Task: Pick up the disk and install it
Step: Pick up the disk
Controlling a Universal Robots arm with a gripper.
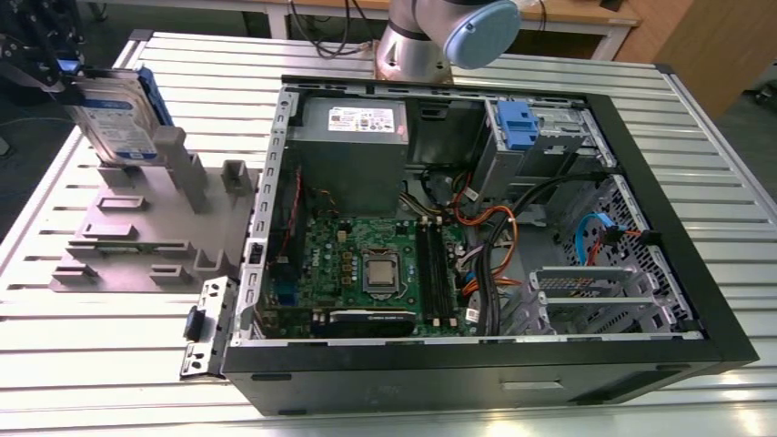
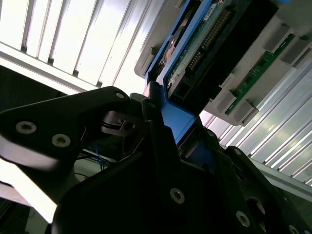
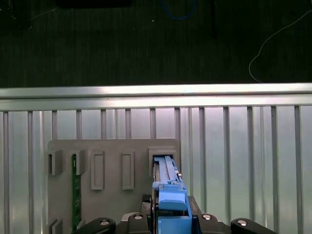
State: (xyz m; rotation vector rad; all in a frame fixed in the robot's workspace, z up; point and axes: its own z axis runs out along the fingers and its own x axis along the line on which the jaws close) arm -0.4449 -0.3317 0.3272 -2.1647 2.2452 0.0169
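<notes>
The disk (image 1: 116,118), silver with a white-and-blue label and a blue bracket, stands upright at the exterior view's left. Its lower end sits at a slot of the grey holder (image 1: 134,228). My gripper (image 1: 55,71) is at the disk's upper edge, shut on the blue bracket. The first wrist view sees the disk (image 3: 166,187) edge-on, running from the gripper (image 3: 170,222) into the holder (image 3: 112,161). In the second wrist view the disk's green circuit board (image 2: 209,34) faces the camera, and the black fingers (image 2: 156,131) clamp the blue bracket.
An open computer case (image 1: 680,237) lies right of the holder, with motherboard (image 1: 377,264), grey power supply (image 1: 352,146), cables and a drive cage with a blue latch (image 1: 516,123). The arm's base (image 1: 425,41) stands behind it. A green board (image 3: 75,190) stands in another holder slot. Slatted aluminium table (image 1: 109,364).
</notes>
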